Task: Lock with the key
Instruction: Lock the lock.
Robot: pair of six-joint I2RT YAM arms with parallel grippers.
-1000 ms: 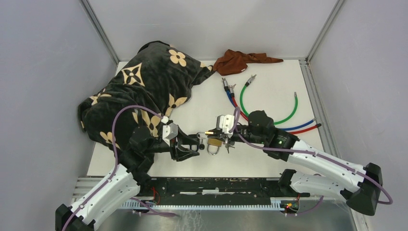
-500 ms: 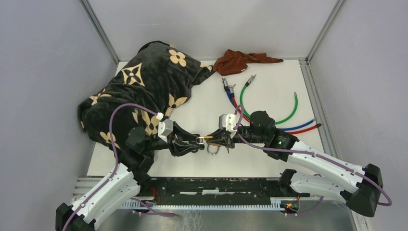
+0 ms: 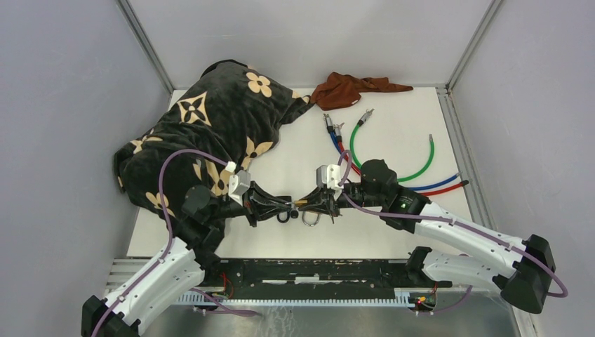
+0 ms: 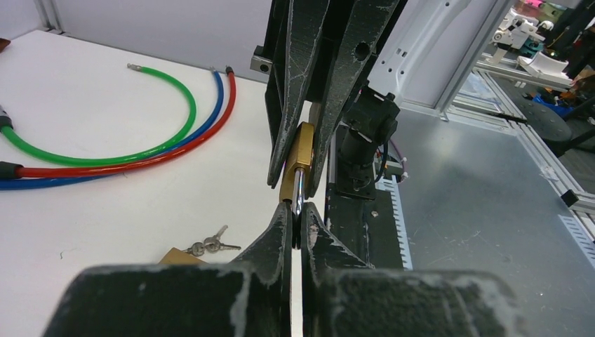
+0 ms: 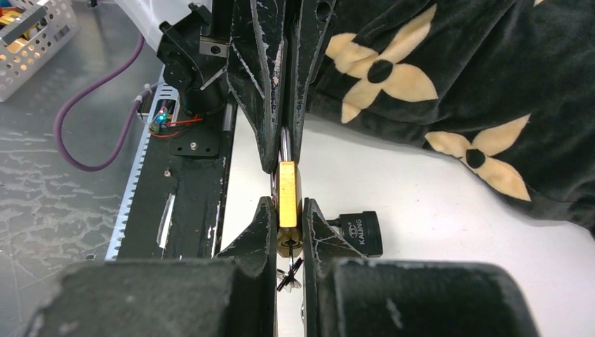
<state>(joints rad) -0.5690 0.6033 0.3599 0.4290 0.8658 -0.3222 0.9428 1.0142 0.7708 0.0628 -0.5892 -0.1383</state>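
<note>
A brass padlock (image 5: 288, 186) hangs in the air between my two grippers above the table's front. My right gripper (image 5: 288, 208) is shut on its body, one finger on each flat side. A key (image 5: 289, 270) sticks out of the keyhole at the body's end, inside my right fingers, with small ring parts hanging from it. My left gripper (image 4: 296, 212) faces the right one and is shut on the padlock's silver shackle (image 4: 298, 193). From above, the left gripper (image 3: 286, 205) and right gripper (image 3: 317, 203) meet tip to tip around the padlock (image 3: 302, 201).
A black padlock (image 5: 361, 233) lies on the table just under the grippers. Another brass padlock (image 4: 177, 257) with keys (image 4: 210, 246) lies close by. A black flowered blanket (image 3: 210, 133) fills the left. Green, blue and red cables (image 3: 393, 165) and a brown cloth (image 3: 351, 89) lie further back.
My left gripper moved right up to the padlock and shut on its shackle. My right gripper, still holding the padlock, shifted slightly toward the front.
</note>
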